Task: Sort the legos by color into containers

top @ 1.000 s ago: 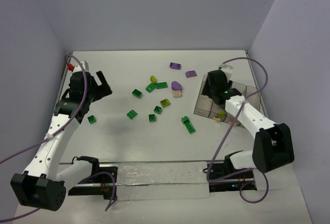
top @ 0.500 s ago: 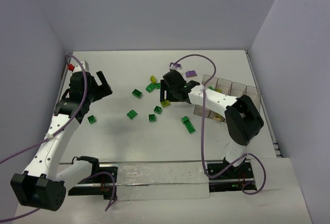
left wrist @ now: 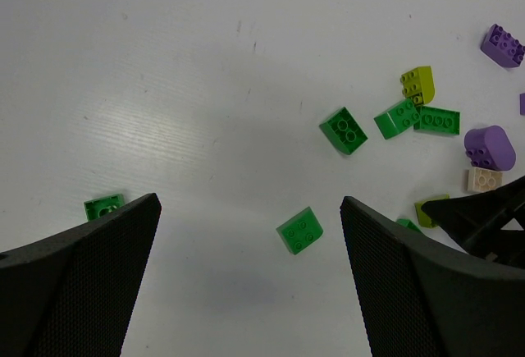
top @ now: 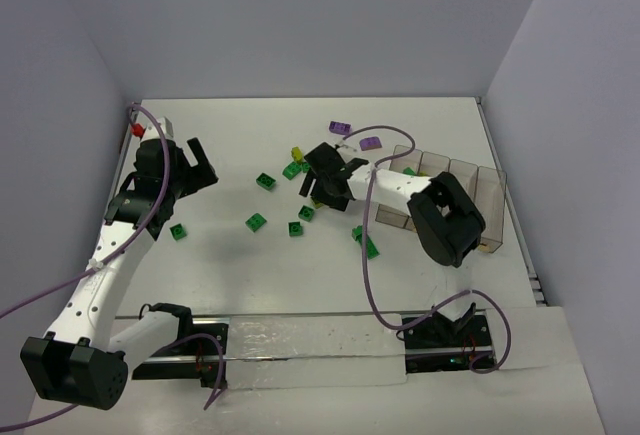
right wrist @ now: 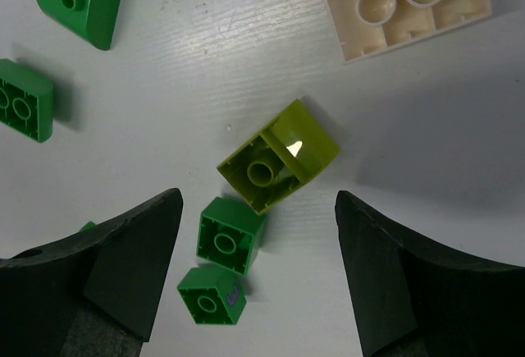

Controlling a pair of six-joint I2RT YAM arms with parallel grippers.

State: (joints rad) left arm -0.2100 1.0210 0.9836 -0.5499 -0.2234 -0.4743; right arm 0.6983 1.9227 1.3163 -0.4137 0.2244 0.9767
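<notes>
Loose legos lie scattered on the white table: purple ones (top: 339, 128) at the back, dark green ones (top: 256, 222) in the middle. My right gripper (top: 322, 187) hovers open over the pile. Its view shows a yellow-green brick (right wrist: 277, 167) lying on its side just ahead of the open jaws (right wrist: 259, 209), two dark green bricks (right wrist: 231, 235) beside the left finger, and a tan brick (right wrist: 406, 4) upside down farther ahead. The left gripper (left wrist: 250, 209) hangs open above the table, a green brick (left wrist: 299, 230) lying below its gap. The containers (top: 490, 195) stand at the right.
Grey walls close the table at the back and both sides. A small red object (top: 135, 128) sits in the back left corner. A lone green brick (top: 177, 232) lies under the left arm. Cables loop over the right arm.
The right arm has swung left from the containers to the pile in the middle, and its jaws have widened. The left arm has not moved.
</notes>
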